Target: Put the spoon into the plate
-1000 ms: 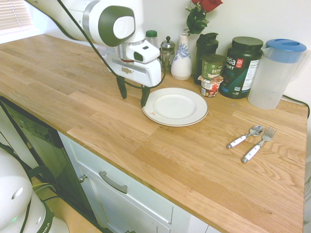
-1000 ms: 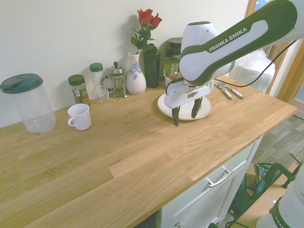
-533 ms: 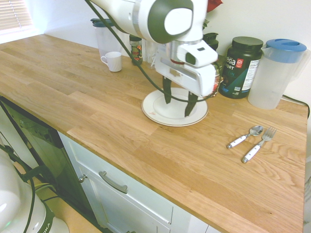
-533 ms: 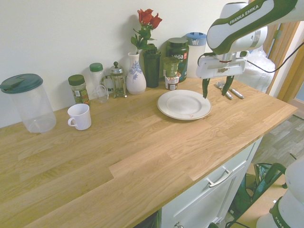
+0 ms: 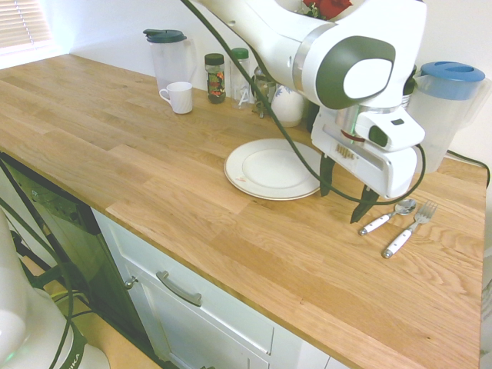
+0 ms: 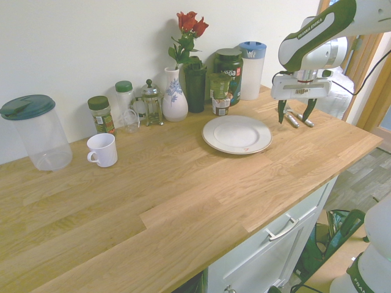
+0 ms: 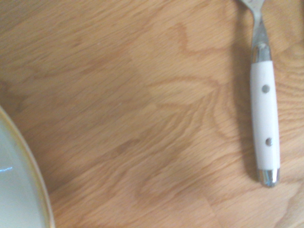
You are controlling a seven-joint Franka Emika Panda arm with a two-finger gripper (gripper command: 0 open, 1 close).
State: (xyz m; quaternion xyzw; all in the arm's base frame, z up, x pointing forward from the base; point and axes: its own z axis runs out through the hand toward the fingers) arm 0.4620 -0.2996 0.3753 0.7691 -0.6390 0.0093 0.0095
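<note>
The spoon, with a shiny bowl and a white handle, lies on the wooden counter to the right of the white plate. My gripper hangs open and empty just above the counter, between the plate's rim and the spoon's handle. From the other side, the gripper hovers right over the spoon, past the plate. In the wrist view, a white riveted handle lies on the wood with its head cut off, and the plate's rim curves in at one corner.
A white-handled fork lies beside the spoon, further from the plate. Behind stand a blue-lidded pitcher, a black tub, small jars and a vase with a rose. A white mug stands far left. The counter's front edge is near.
The arm swept from the plate's left side, across the plate, to the spoon's side of it. The jaws stayed open and the spoon, fork and plate have not moved.
</note>
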